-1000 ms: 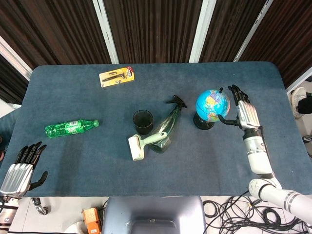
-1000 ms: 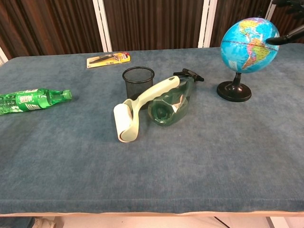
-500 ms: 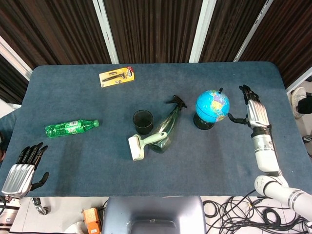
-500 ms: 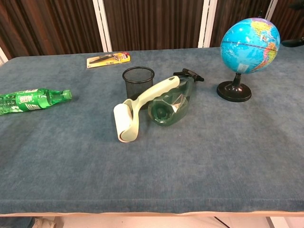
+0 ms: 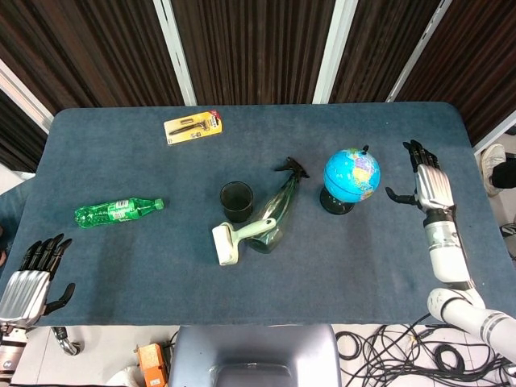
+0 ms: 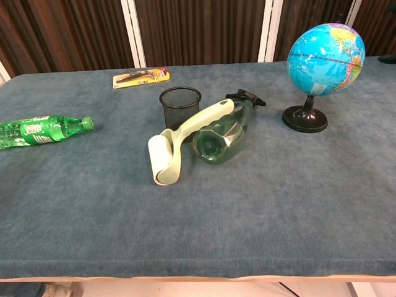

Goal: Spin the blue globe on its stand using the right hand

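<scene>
The round blue globe (image 5: 351, 174) is sitting upright on its shiny black stand (image 6: 304, 119) near the right end of the soft blue table (image 5: 121, 266). The silver and black right hand (image 5: 428, 184) is hanging just beside it, apart from the ball, fingers spread and holding nothing. The left hand (image 5: 28, 280) is waiting at the near left corner, fingers apart and empty. The green plastic bottle (image 5: 118, 211) is lying flat; its label is too small to read.

Right hand (image 5: 428, 182) spread, apart from the globe (image 5: 351, 174).
</scene>
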